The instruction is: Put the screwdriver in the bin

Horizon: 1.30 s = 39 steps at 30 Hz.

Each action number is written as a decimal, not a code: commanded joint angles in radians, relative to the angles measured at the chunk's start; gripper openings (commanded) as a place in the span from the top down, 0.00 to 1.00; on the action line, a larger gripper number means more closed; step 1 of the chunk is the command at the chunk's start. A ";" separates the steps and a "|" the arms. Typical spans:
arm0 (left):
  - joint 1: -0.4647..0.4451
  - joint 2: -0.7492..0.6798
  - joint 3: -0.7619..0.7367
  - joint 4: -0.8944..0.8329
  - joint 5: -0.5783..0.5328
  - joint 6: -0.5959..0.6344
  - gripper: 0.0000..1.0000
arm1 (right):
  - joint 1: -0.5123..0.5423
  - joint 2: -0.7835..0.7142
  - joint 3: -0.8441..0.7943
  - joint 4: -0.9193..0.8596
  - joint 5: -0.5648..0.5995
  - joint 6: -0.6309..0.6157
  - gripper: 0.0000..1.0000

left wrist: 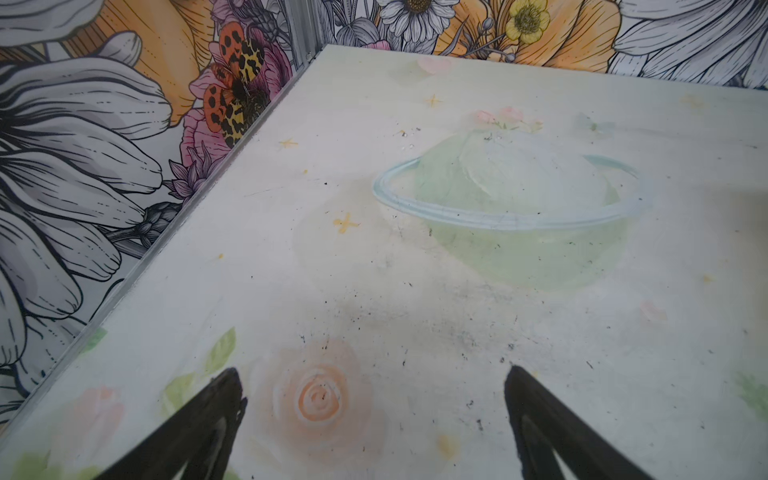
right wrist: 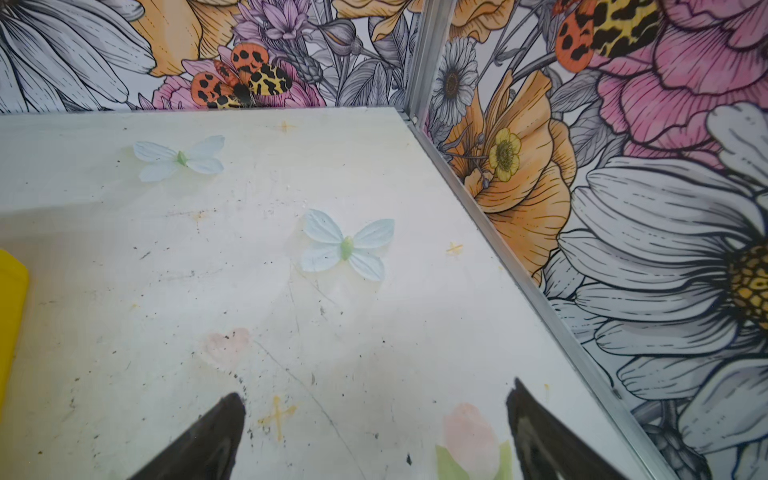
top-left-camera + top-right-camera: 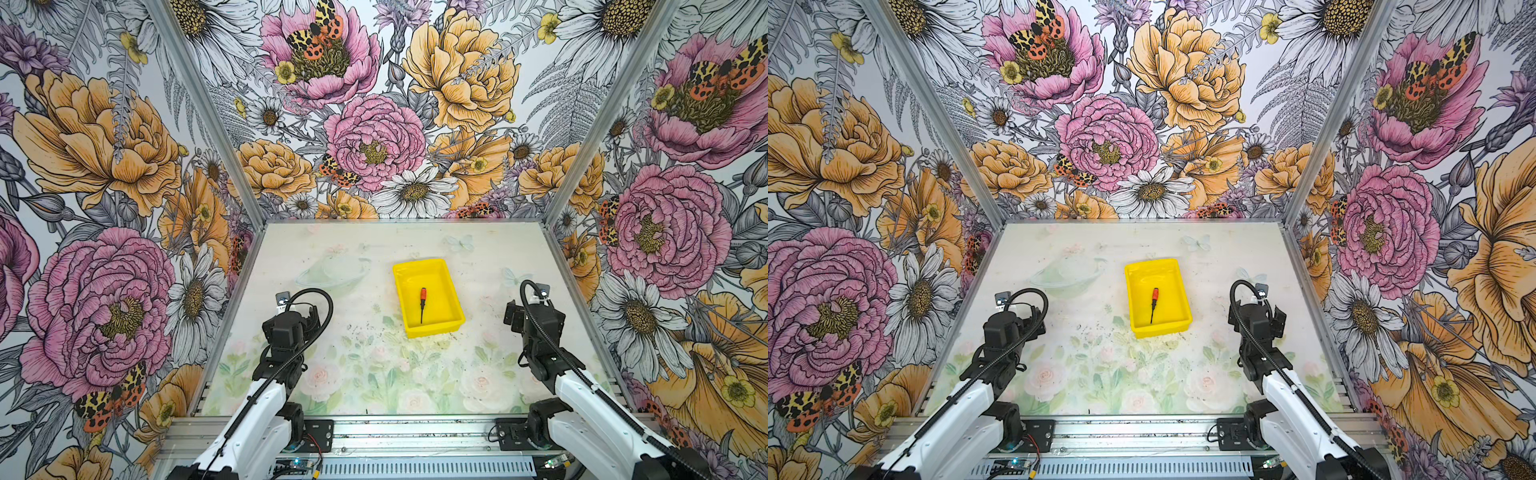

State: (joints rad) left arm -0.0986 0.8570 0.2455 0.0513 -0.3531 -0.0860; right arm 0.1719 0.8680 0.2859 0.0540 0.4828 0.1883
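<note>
In both top views the screwdriver, with its red-orange handle and thin dark shaft, lies flat inside the yellow bin at the table's middle. Its handle points toward the back wall. My left gripper hovers over bare table to the left of the bin, open, with nothing between its fingers. My right gripper is to the right of the bin, also open and empty. In the right wrist view only a yellow edge of the bin shows. Neither gripper touches the bin or the screwdriver.
The table top carries faded printed flowers, a ringed planet and butterflies. Floral walls with metal frame posts close in the left, back and right sides. A metal rail runs along the front edge.
</note>
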 commanded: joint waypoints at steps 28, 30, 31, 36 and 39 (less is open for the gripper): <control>0.128 0.651 0.186 0.738 0.293 0.079 0.01 | -0.130 0.557 0.237 0.427 -0.219 -0.050 0.01; 0.129 0.657 0.179 0.753 0.301 0.081 0.01 | -0.131 0.571 0.250 0.423 -0.230 -0.065 0.00; 0.128 0.661 0.175 0.764 0.305 0.085 0.01 | -0.133 0.566 0.241 0.435 -0.233 -0.067 0.00; 0.119 0.674 0.162 0.799 0.304 0.095 0.01 | -0.142 0.559 0.229 0.455 -0.260 -0.072 0.01; 0.119 0.675 0.159 0.803 0.301 0.095 0.01 | -0.149 0.573 0.242 0.455 -0.270 -0.081 0.00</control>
State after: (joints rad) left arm 0.0200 1.5242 0.4168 0.8043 -0.0772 -0.0074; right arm 0.0322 1.4342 0.5079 0.4736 0.2371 0.1272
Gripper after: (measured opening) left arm 0.986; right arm 0.995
